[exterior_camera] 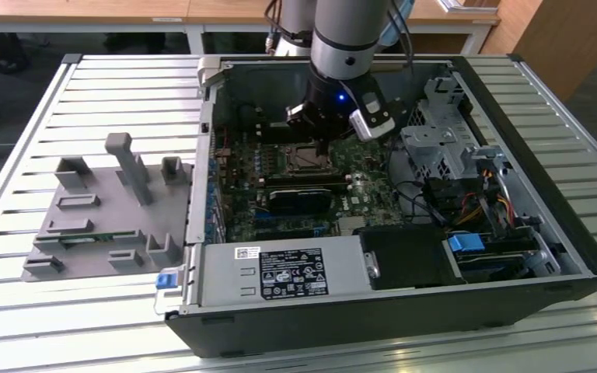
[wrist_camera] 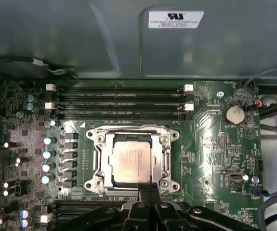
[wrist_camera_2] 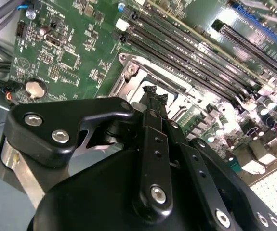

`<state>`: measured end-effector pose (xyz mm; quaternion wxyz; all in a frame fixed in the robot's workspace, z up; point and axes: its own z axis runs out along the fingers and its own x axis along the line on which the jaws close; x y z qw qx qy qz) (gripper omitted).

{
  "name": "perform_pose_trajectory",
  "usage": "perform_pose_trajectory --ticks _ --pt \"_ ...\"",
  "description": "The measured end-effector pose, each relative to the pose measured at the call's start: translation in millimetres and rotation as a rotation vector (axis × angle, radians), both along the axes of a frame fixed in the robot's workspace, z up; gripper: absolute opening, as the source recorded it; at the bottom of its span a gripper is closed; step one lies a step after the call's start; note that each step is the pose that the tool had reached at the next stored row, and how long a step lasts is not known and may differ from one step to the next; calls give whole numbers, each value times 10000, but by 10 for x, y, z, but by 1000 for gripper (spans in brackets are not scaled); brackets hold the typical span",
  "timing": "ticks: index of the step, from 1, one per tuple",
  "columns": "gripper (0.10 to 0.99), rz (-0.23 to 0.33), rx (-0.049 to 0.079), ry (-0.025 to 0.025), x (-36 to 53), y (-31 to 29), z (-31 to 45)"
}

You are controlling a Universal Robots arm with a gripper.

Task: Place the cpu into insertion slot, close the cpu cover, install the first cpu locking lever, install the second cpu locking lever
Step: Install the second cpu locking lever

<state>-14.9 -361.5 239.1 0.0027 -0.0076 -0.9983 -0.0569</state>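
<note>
A slatted metal table (exterior_camera: 29, 311) carries an open black computer case (exterior_camera: 382, 318) at the centre and right of the exterior view, with a grey fixture plate (exterior_camera: 112, 225) at the middle left. Inside the case lies the green motherboard (wrist_camera: 215, 159). The arm (exterior_camera: 345, 39) reaches down from the top centre of the exterior view. In the first wrist view the insertion slot (wrist_camera: 96, 179) sits at centre, the cpu cover (wrist_camera: 165, 156) closed down over it and the cpu (wrist_camera: 131, 162) showing through its window. The gripper (wrist_camera: 149, 188), fingers clenched together with nothing between them, hangs at the slot's lower edge.
</note>
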Motion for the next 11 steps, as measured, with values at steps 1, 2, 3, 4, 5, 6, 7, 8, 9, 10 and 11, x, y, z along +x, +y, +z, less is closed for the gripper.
perform_pose_trajectory --ticks 1,2,3,4,5,6,7,8,9,10,11 --pt "106 -1 0 0 0 -17 -5" --pt "106 0 -1 0 0 -37 -8" --pt "106 0 -1 1 0 -57 -11" --pt "106 0 -1 0 0 -75 -13" --pt "106 0 -1 0 0 -93 -16" --pt "106 0 0 0 0 -108 -19" --pt "106 0 -1 0 0 -122 -22" --pt "106 0 -2 0 -1 -132 -25" --pt "106 -2 0 0 -9 -135 -28" --pt "106 -1 0 -1 -23 -136 -31" --pt "106 0 0 -1 -42 -137 -33"
